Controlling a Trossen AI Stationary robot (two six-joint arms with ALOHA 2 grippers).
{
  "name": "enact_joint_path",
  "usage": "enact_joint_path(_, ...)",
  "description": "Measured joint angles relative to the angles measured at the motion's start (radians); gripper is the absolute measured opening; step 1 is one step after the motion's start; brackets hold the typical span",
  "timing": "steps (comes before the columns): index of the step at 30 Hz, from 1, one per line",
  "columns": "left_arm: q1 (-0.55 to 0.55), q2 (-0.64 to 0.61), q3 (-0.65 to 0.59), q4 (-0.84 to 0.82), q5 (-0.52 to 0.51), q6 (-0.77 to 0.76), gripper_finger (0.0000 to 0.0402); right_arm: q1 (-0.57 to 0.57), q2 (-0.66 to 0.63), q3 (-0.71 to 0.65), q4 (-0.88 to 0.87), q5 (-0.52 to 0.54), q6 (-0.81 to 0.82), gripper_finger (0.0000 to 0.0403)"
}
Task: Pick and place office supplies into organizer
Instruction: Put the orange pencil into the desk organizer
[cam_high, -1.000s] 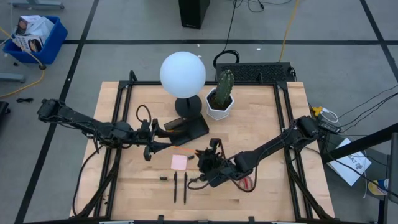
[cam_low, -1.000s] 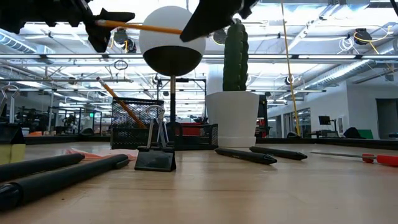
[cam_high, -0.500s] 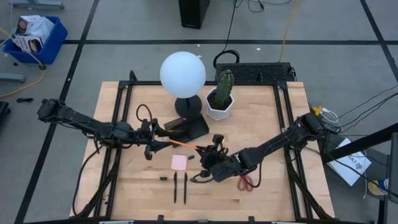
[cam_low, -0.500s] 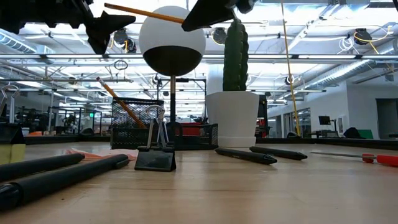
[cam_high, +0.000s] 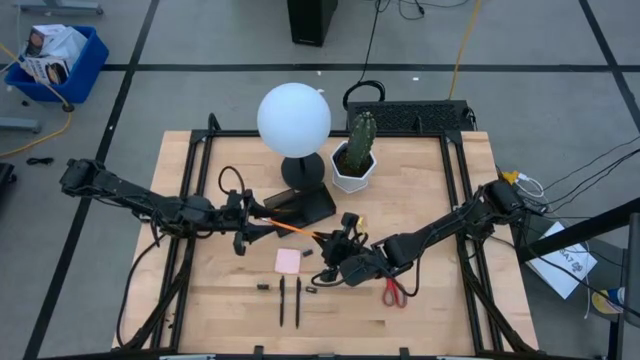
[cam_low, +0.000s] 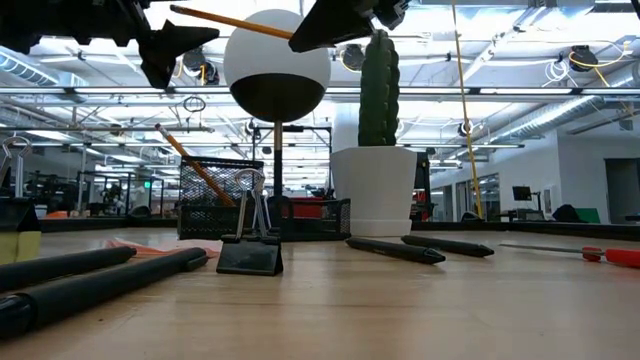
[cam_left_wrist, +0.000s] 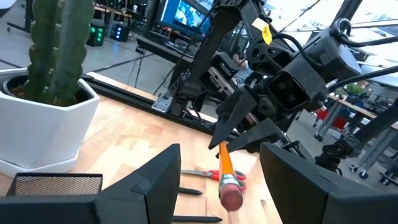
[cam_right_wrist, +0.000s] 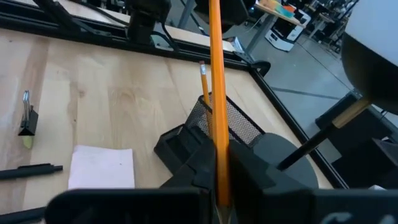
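Observation:
My right gripper (cam_high: 326, 240) is shut on an orange pencil (cam_high: 292, 229) above the table's middle. The pencil reaches toward the table's left, and its eraser end (cam_left_wrist: 231, 196) stands between the open fingers of my left gripper (cam_high: 257, 228); I see no touch there. The black mesh organizer (cam_high: 300, 205) sits just beyond, at the foot of the lamp, with another pencil (cam_right_wrist: 203, 79) leaning in it. On the table lie a pink sticky-note pad (cam_high: 288, 261), four black pens (cam_high: 290, 300), red-handled scissors (cam_high: 394, 292) and small clips (cam_high: 263, 287). My right gripper pinches the pencil's shaft (cam_right_wrist: 217, 163) between its two fingers, toward the end away from the eraser. The fingers come from the table's right, nearly level, and lie along the pencil. The pencil is lifted clear and slants up toward its eraser end (cam_low: 178, 11).
A lamp with a white globe (cam_high: 294, 118) and a cactus in a white pot (cam_high: 355, 158) stand at the far middle, right behind the organizer. A binder clip (cam_low: 250, 245) stands near the front. Bare wood lies at the near right and far left.
My right gripper has tipped and edged toward the left gripper with the pencil. The pencil, level a second ago, now slants with its eraser end higher, reaching in between the left fingers. The scissors have come out from under the right arm.

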Motion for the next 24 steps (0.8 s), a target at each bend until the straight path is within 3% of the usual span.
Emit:
enact_joint_path(4, -0.014, 0.000, 0.000, -0.001, -0.025, -0.002, 0.0214, 0.000, 0.000, 0.000, 0.015, 0.004, -0.004, 0.0020)
enact_joint_path(14, -0.037, 0.000, 0.000, 0.005, -0.051, 0.030, 0.0098, -0.001, 0.000, 0.000, 0.035, 0.003, -0.013, 0.0020)
enact_joint_path(24, -0.038, 0.000, 0.000, 0.008, -0.035, 0.045, 0.0023, -0.002, 0.001, -0.004, 0.035, 0.000, -0.013, 0.0020)
